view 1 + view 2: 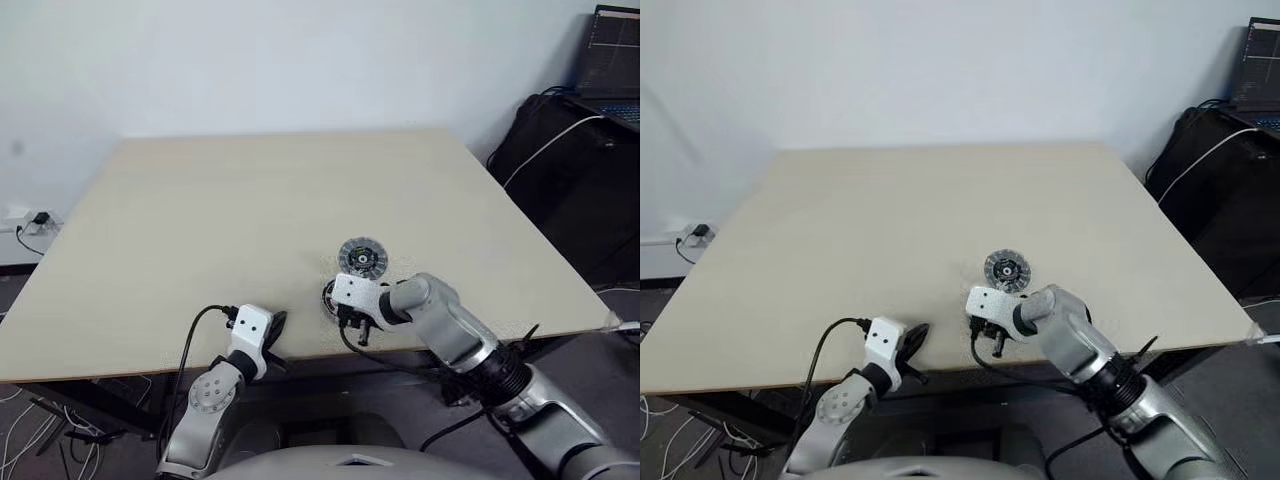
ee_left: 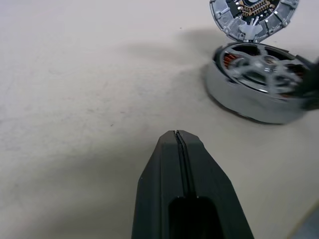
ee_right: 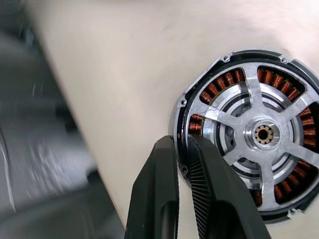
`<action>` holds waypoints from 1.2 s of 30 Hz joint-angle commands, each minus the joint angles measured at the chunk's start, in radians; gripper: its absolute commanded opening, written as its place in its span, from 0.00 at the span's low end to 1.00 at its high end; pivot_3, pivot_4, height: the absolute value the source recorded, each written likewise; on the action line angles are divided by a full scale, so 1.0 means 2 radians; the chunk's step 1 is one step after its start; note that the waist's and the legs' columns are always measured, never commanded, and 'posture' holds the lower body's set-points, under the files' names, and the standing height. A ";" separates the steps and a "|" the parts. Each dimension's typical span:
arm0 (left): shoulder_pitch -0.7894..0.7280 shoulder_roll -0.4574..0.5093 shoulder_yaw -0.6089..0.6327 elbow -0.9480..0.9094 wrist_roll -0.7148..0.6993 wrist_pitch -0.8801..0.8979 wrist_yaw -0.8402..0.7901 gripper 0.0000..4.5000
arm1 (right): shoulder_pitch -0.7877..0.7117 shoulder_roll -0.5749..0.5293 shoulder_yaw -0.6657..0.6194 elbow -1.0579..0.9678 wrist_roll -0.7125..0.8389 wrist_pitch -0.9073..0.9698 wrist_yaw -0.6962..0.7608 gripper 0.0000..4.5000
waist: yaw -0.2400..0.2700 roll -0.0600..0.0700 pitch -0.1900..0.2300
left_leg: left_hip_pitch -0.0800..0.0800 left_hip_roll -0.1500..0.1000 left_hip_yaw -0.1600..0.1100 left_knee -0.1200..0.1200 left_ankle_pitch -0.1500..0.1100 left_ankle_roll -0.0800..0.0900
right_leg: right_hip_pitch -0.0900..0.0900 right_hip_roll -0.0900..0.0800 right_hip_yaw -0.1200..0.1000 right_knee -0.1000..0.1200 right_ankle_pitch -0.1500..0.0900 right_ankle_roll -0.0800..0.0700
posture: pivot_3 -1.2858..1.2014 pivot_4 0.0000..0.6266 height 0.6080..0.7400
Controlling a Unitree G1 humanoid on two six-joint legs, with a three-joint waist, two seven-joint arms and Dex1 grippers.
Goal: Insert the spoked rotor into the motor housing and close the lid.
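The motor housing (image 3: 183, 103), ringed inside with copper windings, lies near the table's front edge. The spoked rotor (image 3: 262, 133) sits inside it, silver spokes and hub facing up. My right gripper (image 3: 182, 142) is shut on the housing's rim, one finger inside and one outside; from the head its wrist covers most of the housing (image 1: 328, 297). Just behind the housing, tilted up, is the lid (image 1: 362, 258), a ribbed silver disc with a dark hub. My left gripper (image 2: 177, 135) is shut and empty, low over the table a little to the left of the housing (image 2: 249, 97).
The beige table (image 1: 250, 200) has its front edge right below both grippers. A black bag (image 1: 570, 160) with a white cable and a laptop (image 1: 610, 60) stand off the table's right side. A wall socket (image 1: 30, 220) with cables is at the far left.
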 commanded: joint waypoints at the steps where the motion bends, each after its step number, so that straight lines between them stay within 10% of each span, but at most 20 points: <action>1: -0.003 0.000 -0.003 -0.026 -0.004 -0.002 0.000 0.00 | -0.001 0.043 -0.052 -0.033 0.014 0.081 -0.056 0.02 | 0.001 0.001 0.001 | 0.000 0.000 0.000 0.000 0.000 0.000 | 0.000 0.000 0.000 0.000 0.000 0.000 | 0.52 0.00 1.00; 16: -0.009 0.000 0.000 0.006 -0.006 -0.021 -0.006 0.00 | -0.018 0.196 -0.148 -0.102 0.087 0.304 -0.216 0.02 | 0.000 0.002 0.000 | -0.003 -0.002 0.000 -0.003 0.000 0.003 | -0.003 -0.001 0.000 -0.001 0.000 -0.001 | 0.52 0.00 1.00; 32: -0.017 -0.006 0.004 0.029 -0.005 -0.037 -0.007 0.00 | -0.038 0.224 -0.176 0.058 0.126 0.189 -0.318 0.02 | -0.009 0.003 0.000 | -0.001 -0.002 0.000 -0.002 0.000 0.003 | -0.001 -0.001 -0.001 -0.001 0.000 0.000 | 0.52 0.00 1.00; 36: -0.015 -0.005 0.005 0.025 -0.006 -0.036 -0.007 0.00 | -0.044 0.237 -0.179 0.081 0.134 0.170 -0.334 0.30 | -0.012 0.004 0.000 | 0.000 -0.002 0.000 -0.002 0.000 0.001 | 0.000 -0.002 -0.001 -0.001 0.002 0.002 | 0.52 0.00 1.00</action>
